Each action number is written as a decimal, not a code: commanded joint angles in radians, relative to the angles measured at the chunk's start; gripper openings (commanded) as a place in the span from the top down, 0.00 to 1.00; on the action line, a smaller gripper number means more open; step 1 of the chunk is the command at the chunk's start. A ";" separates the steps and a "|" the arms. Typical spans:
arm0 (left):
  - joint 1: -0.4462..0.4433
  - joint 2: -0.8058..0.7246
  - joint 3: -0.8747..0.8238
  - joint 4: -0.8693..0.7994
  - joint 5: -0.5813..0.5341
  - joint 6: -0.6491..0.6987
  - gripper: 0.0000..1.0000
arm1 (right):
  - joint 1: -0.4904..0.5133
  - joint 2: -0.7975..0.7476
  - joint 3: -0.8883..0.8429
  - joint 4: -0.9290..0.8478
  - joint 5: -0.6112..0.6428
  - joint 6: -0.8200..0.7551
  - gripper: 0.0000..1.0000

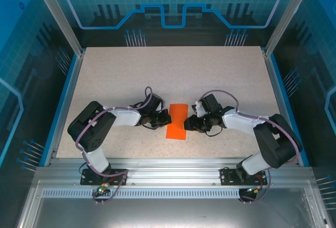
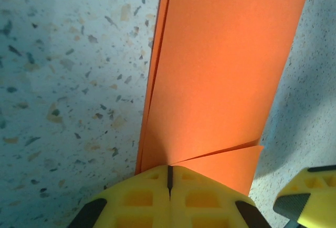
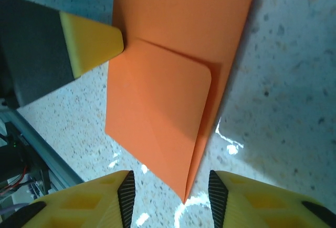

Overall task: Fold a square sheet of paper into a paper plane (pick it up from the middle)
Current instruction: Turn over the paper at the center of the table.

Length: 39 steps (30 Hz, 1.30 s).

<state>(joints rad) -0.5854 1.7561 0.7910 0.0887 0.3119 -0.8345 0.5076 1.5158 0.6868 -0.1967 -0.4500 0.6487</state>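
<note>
Blue-lit panels (image 1: 173, 12) wall in a speckled bench (image 1: 210, 75), and both arms are bolted to a metal rail (image 1: 173, 166) along its near edge. From where I stand they mirror each other. The left arm (image 1: 123, 117) goes up from its base, folds at a high dark elbow and lays its white forearm low across the bench toward the centre. The right arm (image 1: 241, 120) does the same from the other side. Their wrists face each other, with the orange paper (image 1: 177, 121) lying flat between them near the front middle of the bench.

The paper is folded into a long, narrow strip of several layers that runs away from the rail. A flap is turned over on top at the end by the two wrists, and the corner nearest the right arm comes to a point.

The left fingers (image 2: 142, 199) are pressed together with just a thin slit between them. Their tips touch the paper's left edge, where the layers meet beside the flap. Whether a layer is nipped between them I can't tell.

The right fingers (image 3: 262, 201) are spread apart, low over the bench. The pointed corner of the paper sits in the gap between them, clear of both. One right fingertip also shows just beside the paper in the left wrist view.
</note>
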 commanded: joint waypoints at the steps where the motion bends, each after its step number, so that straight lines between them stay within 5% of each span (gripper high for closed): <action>1: 0.001 -0.021 0.016 -0.063 -0.004 0.020 1.00 | -0.015 0.055 0.033 0.025 -0.005 0.025 0.55; 32: 0.001 -0.033 0.014 -0.057 0.007 0.012 1.00 | -0.009 0.135 0.045 0.108 -0.075 0.051 0.65; 39: -0.001 -0.057 0.003 -0.025 0.015 -0.012 1.00 | -0.008 0.136 0.013 0.155 -0.113 0.039 0.79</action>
<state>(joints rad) -0.5854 1.7374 0.7959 0.0647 0.3122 -0.8368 0.4973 1.6600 0.7212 -0.0700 -0.5255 0.6903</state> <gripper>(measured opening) 0.055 0.225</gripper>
